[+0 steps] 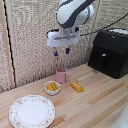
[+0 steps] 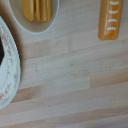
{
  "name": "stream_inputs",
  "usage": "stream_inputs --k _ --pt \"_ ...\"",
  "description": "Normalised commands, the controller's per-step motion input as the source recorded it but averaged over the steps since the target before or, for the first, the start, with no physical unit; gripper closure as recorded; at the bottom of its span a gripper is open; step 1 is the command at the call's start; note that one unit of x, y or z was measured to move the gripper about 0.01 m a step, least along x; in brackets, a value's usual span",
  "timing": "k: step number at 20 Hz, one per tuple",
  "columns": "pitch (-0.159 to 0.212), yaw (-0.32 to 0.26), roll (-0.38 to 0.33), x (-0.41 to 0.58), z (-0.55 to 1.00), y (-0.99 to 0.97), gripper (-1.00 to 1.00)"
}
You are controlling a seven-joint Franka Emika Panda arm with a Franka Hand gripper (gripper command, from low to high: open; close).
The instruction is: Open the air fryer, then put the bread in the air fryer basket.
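gripper [image 1: 61,51] parted, empty, high above mug [image 1: 62,75] | bread [image 1: 77,86] below, mid-counter | fryer [image 1: 109,52] closed, far-right corner

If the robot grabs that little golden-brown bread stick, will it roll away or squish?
The small golden-brown rectangular bread stick lies flat on the pale wooden table, and its flat sides probably stop rolling. Being small, it is likely light. It may dent if the gripper pinches hard.

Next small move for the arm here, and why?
Probably translate toward the exterior view's right, to the air fryer handle. The air fryer looks closed, handle untouched, and the gripper hangs empty above the pink mug; its fingers seem apart. The bread lies on the table, so opening comes first.
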Motion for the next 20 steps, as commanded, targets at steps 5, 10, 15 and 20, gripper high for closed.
stream_inputs --k 5,10,15,20 --pt "0.000 -0.375 -0.031 0.062 0.01 -0.02 -1.00" --pt "0.000 -0.375 -0.043 0.081 0.03 -0.02 -1.00" --pt "-0.001 -0.351 -0.122 0.183 0.09 -0.07 -1.00" --pt "0.000 -0.247 -0.264 0.258 0.11 -0.14 -1.00"
